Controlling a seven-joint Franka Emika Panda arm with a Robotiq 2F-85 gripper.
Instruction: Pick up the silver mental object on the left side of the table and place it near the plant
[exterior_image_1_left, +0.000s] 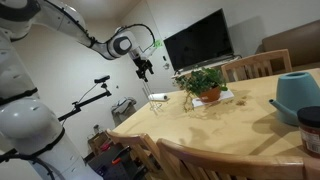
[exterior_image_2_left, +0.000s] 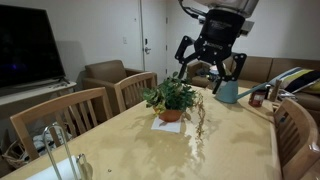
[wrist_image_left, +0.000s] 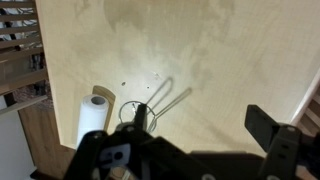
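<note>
Jaws spread wide and empty, touching nothing, hanging high over the pale wooden worktop (wrist_image_left: 230, 50).
Below them, in the wrist view, the silver metal object (wrist_image_left: 158, 98) (a thin bent-wire piece) rests on the worktop near its edge, just beside a white roll (wrist_image_left: 92, 118). In both exterior views the potted plant (exterior_image_2_left: 170, 98) stands mid-worktop, well apart from the object — a teal watering can (exterior_image_2_left: 228, 92) sits beyond it.
</note>
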